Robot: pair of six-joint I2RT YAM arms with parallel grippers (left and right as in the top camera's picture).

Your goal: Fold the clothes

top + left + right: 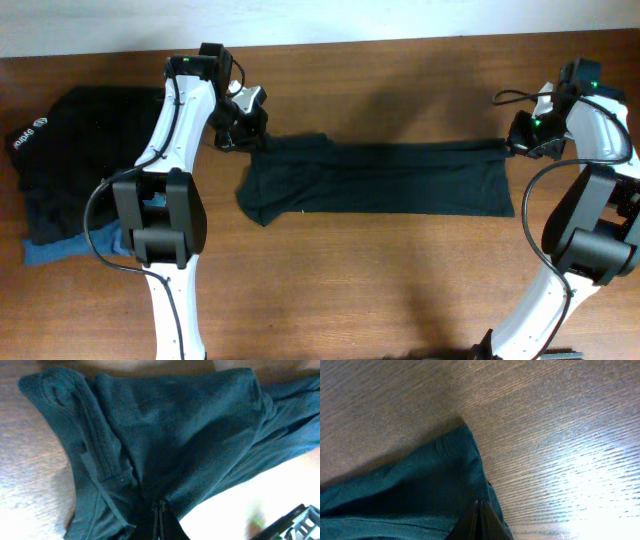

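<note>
Grip check: left gripper [243,135] is clenched on the far-left corner of the dark garment [380,180], and right gripper [513,143] is clenched on its far-right corner. Both wrist views show the fingers pressed together with fabric bunched at the tips.

Garment lies as a long band across the middle of the table [400,290]. Far edge is pulled nearly straight between the two grippers, near edge flat on the wood. Left end is lumpier, with a sleeve or hem folded in; can't tell which.

Pile of clothes [70,160] sits at the far left, well apart: black with white lettering on top, blue showing under it.

My read: the step in hand is laying the garment out flat and letting go. To do it well:
- lower both corners together at the same height, so the band doesn't skew
- hold light left-right tension; too much and a corner may slip, esp. on the right, where only a small tip of fabric looks pinched
- set the far edge down gently, so the body doesn't slide on the table
- land the far corners on the table, then let go
- watch the left bunch; it will likely drag a wrinkle into a later fold unless spread first
</note>
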